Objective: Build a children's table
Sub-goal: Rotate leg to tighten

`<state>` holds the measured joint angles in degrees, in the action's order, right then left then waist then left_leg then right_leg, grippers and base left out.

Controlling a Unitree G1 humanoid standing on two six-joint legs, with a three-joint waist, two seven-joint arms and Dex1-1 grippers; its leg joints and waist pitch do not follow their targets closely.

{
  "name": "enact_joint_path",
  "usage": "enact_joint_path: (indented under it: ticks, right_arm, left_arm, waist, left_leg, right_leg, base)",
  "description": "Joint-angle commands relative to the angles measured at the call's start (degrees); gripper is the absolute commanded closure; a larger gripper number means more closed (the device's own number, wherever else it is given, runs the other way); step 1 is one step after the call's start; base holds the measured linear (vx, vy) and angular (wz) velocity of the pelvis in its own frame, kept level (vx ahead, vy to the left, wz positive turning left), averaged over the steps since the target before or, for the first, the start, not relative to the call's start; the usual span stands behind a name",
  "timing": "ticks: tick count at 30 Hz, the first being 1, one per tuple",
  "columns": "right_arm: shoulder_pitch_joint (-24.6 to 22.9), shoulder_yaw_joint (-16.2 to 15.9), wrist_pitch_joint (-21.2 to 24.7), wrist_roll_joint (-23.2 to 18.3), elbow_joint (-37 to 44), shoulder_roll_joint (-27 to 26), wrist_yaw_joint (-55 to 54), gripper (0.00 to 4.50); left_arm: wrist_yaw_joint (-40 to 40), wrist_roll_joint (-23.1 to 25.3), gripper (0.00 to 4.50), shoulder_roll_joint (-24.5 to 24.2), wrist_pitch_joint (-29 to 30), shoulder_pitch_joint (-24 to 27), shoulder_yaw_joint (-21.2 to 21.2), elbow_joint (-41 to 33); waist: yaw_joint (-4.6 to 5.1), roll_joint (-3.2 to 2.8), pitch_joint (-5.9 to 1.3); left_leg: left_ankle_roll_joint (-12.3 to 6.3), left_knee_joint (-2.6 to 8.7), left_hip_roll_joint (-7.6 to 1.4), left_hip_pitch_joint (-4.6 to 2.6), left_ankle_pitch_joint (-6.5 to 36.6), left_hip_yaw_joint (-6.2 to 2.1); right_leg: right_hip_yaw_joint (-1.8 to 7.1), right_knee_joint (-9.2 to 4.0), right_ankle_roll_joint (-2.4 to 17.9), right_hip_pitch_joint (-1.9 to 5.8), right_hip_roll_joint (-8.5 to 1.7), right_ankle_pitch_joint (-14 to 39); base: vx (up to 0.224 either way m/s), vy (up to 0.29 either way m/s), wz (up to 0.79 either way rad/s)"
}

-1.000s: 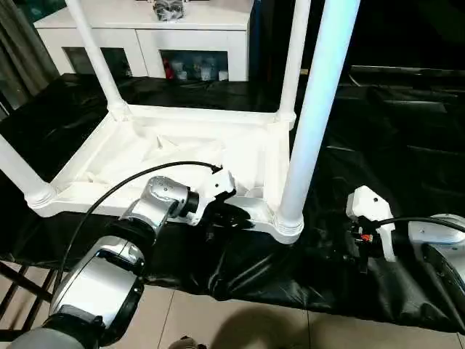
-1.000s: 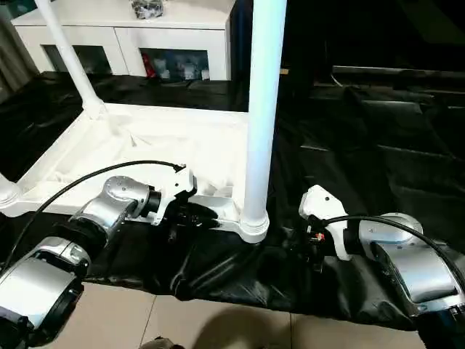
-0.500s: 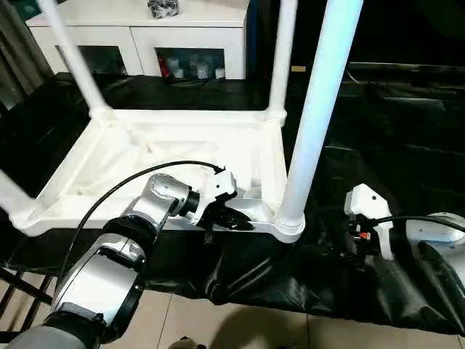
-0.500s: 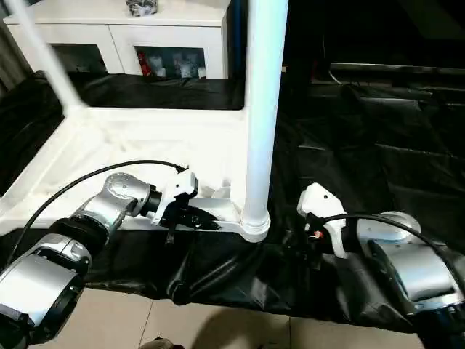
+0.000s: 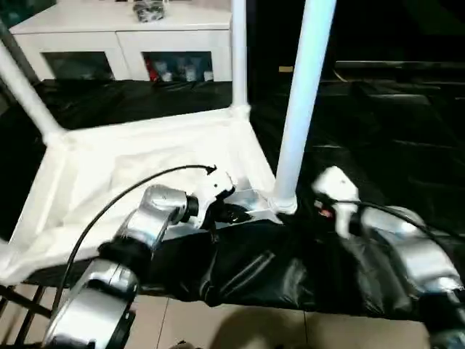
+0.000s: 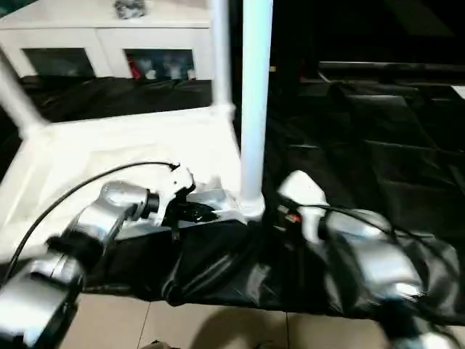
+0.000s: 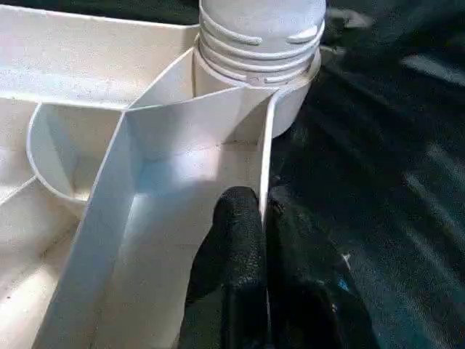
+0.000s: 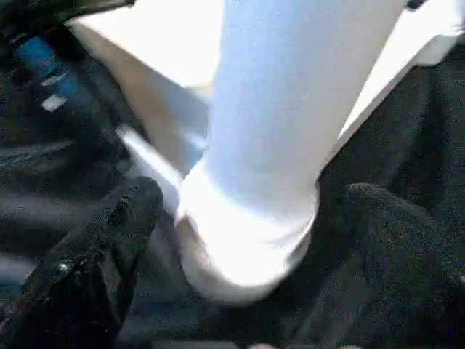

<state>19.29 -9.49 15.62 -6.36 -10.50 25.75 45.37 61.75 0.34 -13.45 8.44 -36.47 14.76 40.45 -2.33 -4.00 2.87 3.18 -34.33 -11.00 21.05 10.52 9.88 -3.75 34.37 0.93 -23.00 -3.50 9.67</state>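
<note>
The tabletop (image 5: 138,156) lies upside down on the black sheet (image 5: 378,138). The left gripper (image 7: 263,211) pinches its rim beside the near leg (image 5: 298,102); the right gripper (image 8: 240,218) straddles that leg's base, fingers wide apart.

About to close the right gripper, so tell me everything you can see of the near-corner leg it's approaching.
The near-corner leg is a long white tube, smooth plastic by its look, standing upright in the round corner socket of the upside-down tabletop. Threaded rings show where it enters the socket. The right gripper is open, a finger on either side of the leg's base. The left gripper is shut on the tabletop's rim beside the socket.
</note>
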Motion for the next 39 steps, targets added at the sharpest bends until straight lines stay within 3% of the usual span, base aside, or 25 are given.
enact_joint_path:
  ticks: [1, 4, 5, 6, 7, 9, 10, 12, 14, 23, 25, 29, 30, 34, 37, 39]
  right_arm:
    - [2.1, -0.5, -1.4, 1.1, -2.7, -0.8, -1.5, 0.0]
    - [3.6, -0.5, -2.3, 1.7, -5.0, -1.9, -2.0, 0.0]
    - [4.9, -0.8, -2.9, 2.1, -7.1, -2.4, -1.9, 0.0]
    - [6.5, -1.5, -4.1, 2.6, -9.8, -3.0, -1.2, 0.29]
    - [7.1, -1.7, -4.3, 2.7, -10.7, -3.2, -0.8, 0.36]
    - [8.2, -1.9, -5.1, 2.9, -12.6, -3.7, -0.3, 0.39]
    - [8.5, -1.9, -5.4, 2.8, -13.1, -3.7, -0.2, 0.5]
    - [9.3, -2.2, -6.3, 2.9, -14.6, -3.8, 0.4, 0.65]
    - [9.7, -2.3, -6.7, 3.0, -15.3, -3.8, 0.7, 0.82]
    - [12.2, -2.7, -10.9, 3.7, -20.5, -3.9, 3.4, 1.48]
    - [12.6, -2.9, -11.6, 3.9, -21.4, -3.8, 4.0, 1.57]
    - [12.7, -2.9, -12.2, 4.1, -22.5, -4.0, 3.4, 1.75]
    - [12.6, -2.3, -11.8, 4.5, -23.5, -5.6, -0.3, 1.78]
    - [12.0, -0.1, -10.5, 5.3, -25.0, -10.2, -11.4, 1.81]
    - [10.2, 0.7, -8.7, 8.0, -25.5, -17.1, -26.5, 1.81]
    - [10.3, 1.2, -7.3, 7.9, -27.3, -23.2, -34.0, 1.81]
  left_arm:
    - [-2.0, -1.0, 4.48, -0.1, 2.2, 2.5, -1.7, -1.0]
    - [-2.7, -1.2, 4.48, -0.3, 3.3, 3.7, -1.7, -3.9]
    - [-2.7, -1.1, 4.48, -0.7, 3.6, 4.3, -1.4, -5.3]
    - [-3.1, -1.1, 4.5, -1.1, 4.0, 4.8, -1.4, -6.2]
    - [-3.1, -1.0, 4.5, -1.2, 4.0, 4.8, -1.4, -6.2]
    - [-3.5, -0.9, 4.5, -1.6, 4.6, 5.3, -1.5, -7.5]
    - [-3.7, -0.8, 4.5, -1.7, 5.1, 5.6, -1.5, -8.2]
    - [-3.5, -0.8, 4.5, -2.1, 5.6, 5.8, -1.5, -9.2]
    - [-3.5, -0.9, 4.5, -2.3, 5.8, 5.9, -1.5, -9.6]
    - [-2.6, -0.5, 4.5, -4.4, 5.7, 5.3, -1.3, -10.0]
    - [-2.5, -0.4, 4.5, -4.8, 5.6, 4.9, -1.4, -9.8]
    - [-3.6, -0.3, 4.5, -4.5, 5.8, 4.8, -1.5, -10.3]
    - [-6.5, -0.1, 4.5, -3.2, 6.2, 4.6, -2.1, -10.2]
    - [-13.9, 0.7, 4.5, 1.1, 8.0, 4.1, -2.7, -10.1]
    - [-20.4, 1.4, 4.5, 7.4, 8.9, 2.8, -2.1, -8.1]
    - [-25.4, 2.9, 4.5, 11.6, 7.6, 1.6, -1.0, -4.9]
  waist:
    - [-0.44, 1.11, -3.63]
    - [-0.14, 0.9, -3.69]
    - [-0.02, 1.44, -3.77]
    - [0.05, 1.55, -3.88]
    - [0.27, 1.88, -3.69]
    - [0.12, 1.76, -3.68]
    - [0.19, 2.32, -3.72]
    - [0.09, 1.89, -3.7]
    - [0.24, 2.35, -3.71]
    - [0.63, 2.54, -3.58]
    - [0.7, 2.97, -3.41]
    - [0.81, 3.17, -3.14]
    - [0.9, 3.43, -3.04]
    - [1.26, 3.42, -2.68]
    - [1.43, 3.41, -2.55]
    - [1.5, 3.03, -2.25]
  left_leg:
    - [-3.47, 3.57, -1.52, -0.26, 11.9, -0.63]
    - [-3.58, 3.69, -1.55, -0.06, 11.8, -0.67]
    - [-3.63, 3.63, -1.58, -0.04, 11.6, -0.6]
    - [-3.74, 3.68, -1.57, 0.19, 10.9, -0.76]
    - [-3.97, 3.57, -1.47, 0.05, 11.2, -0.48]
    - [-4.1, 3.57, -1.51, 0.08, 10.8, -0.54]
    - [-4.23, 3.57, -1.54, 0.15, 10.3, -0.44]
    - [-4.19, 3.65, -1.65, 0.06, 10.1, -0.54]
    - [-4.4, 3.61, -1.63, 0.12, 9.9, -0.47]
    - [-4.43, 3.61, -1.56, 0.09, 10.4, -0.42]
    - [-4.65, 3.6, -1.55, 0.12, 10.2, -0.38]
    - [-4.7, 3.72, -1.63, 0.07, 10.4, -0.37]
    - [-4.67, 3.76, -1.67, 0.09, 10.5, -0.35]
    - [-3.16, 4.0, -1.71, -0.29, 11.7, -0.39]
    - [-2.42, 4.16, -1.62, -0.36, 11.9, -0.34]
    - [-1.81, 4.43, -1.48, -0.66, 14.3, -0.49]
  right_leg:
    - [2.24, -5.14, 10.6, 2.99, -4.33, 20.3]
    - [2.18, -4.94, 11.1, 3.05, -4.17, 18.2]
    - [2.24, -4.84, 11.2, 3.07, -4.16, 17.6]
    - [2.16, -4.36, 11.8, 3.3, -4.4, 16.8]
    - [2.15, -4.89, 11.5, 3.06, -4.25, 17.9]
    - [2.23, -4.66, 11.3, 3.1, -4.38, 18.3]
    - [2.29, -4.72, 11.0, 3.13, -4.32, 18.0]
    - [2.31, -4.59, 11.2, 3.06, -4.36, 17.6]
    - [2.34, -4.35, 11.6, 3.11, -4.34, 16.4]
    - [2.35, -4.5, 11.6, 3.04, -4.3, 17.4]
    - [2.42, -4.47, 11.6, 2.98, -4.37, 17.6]
    - [2.42, -4.52, 11.8, 2.83, -4.31, 17.7]
    - [2.45, -4.51, 11.9, 2.79, -4.34, 17.6]
    - [2.54, -4.84, 11.6, 2.47, -4.23, 19.8]
    - [2.65, -4.93, 11.5, 2.24, -4.16, 19.7]
    - [2.57, -5.5, 10.6, 2.14, -4.17, 22.3]
  base:
    - [0.0, 0.0, 0.0]
    - [0.0, 0.0, 0.0]
    - [0.0, 0.0, 0.0]
    - [0.0, 0.0, 0.0]
    - [0.0, 0.0, 0.0]
    - [0.0, 0.0, 0.0]
    - [0.0, 0.0, 0.0]
    - [0.0, 0.0, 0.0]
    - [0.0, 0.0, 0.0]
    - [0.0, 0.0, 0.0]
    - [0.0, 0.0, 0.0]
    - [0.0, 0.0, 0.0]
    - [0.0, 0.0, 0.0]
    - [0.0, 0.0, 0.0]
    - [0.0, 0.0, 0.0]
    - [0.0, 0.0, 0.0]
